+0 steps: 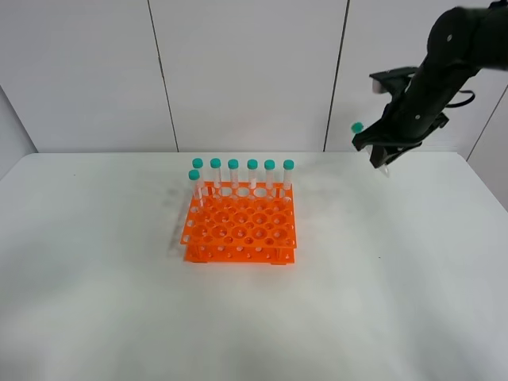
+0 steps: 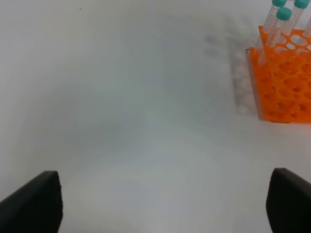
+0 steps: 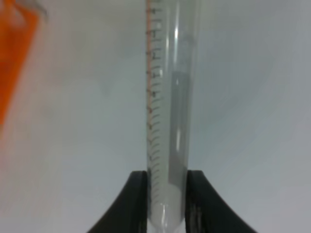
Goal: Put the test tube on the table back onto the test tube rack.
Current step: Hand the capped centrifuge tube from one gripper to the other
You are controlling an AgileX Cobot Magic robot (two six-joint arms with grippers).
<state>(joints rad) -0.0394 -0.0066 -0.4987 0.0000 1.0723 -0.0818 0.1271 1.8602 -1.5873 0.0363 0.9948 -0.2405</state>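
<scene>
My right gripper (image 1: 382,147) is shut on the test tube (image 1: 357,127) and holds it in the air above the table (image 1: 119,302), to the right of and behind the orange test tube rack (image 1: 240,226). The tube's teal cap sticks out on the gripper's left and its clear tip below. In the right wrist view the graduated tube (image 3: 167,107) is clamped between the fingers (image 3: 133,204), with the rack's edge (image 3: 14,48) off to one side. My left gripper (image 2: 160,204) is open and empty, high over the bare table, with the rack (image 2: 284,87) ahead.
Several identical teal-capped tubes (image 1: 252,176) stand in the rack's back row, with one more at the left (image 1: 194,186). The white wall panels rise behind the table's far edge.
</scene>
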